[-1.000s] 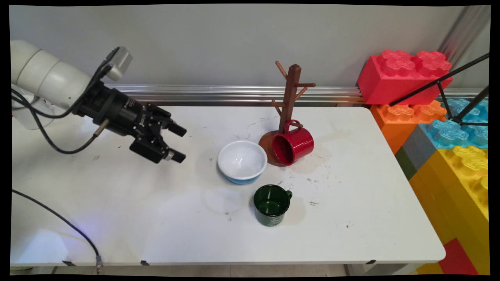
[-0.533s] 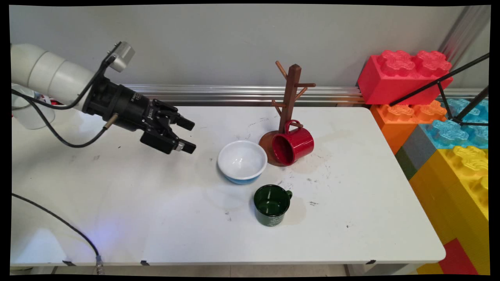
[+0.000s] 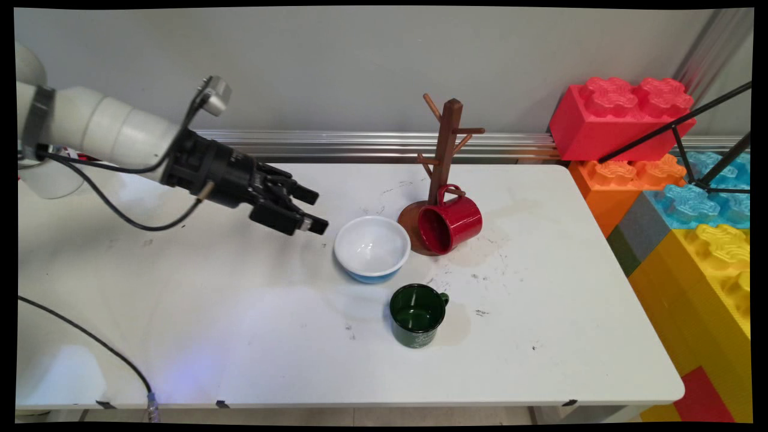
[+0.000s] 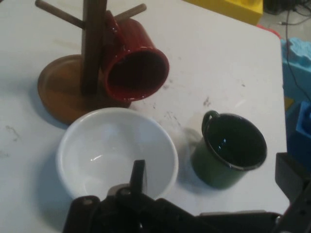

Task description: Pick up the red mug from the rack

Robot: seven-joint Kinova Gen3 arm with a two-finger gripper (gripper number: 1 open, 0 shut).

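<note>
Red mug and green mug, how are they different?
The red mug hangs tipped on the wooden mug tree, mouth facing sideways; the green mug stands upright on the table. The red is bright, the green dark. Both have one handle and look empty.

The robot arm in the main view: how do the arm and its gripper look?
The white, rounded arm ends in a black two-finger gripper. Thin black cables hang from it, and a small grey camera block sits on top of the wrist.

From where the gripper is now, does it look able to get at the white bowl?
Probably yes. The open gripper sits just left of the bowl, with only bare table between them; the green mug stands off to the side.
</note>
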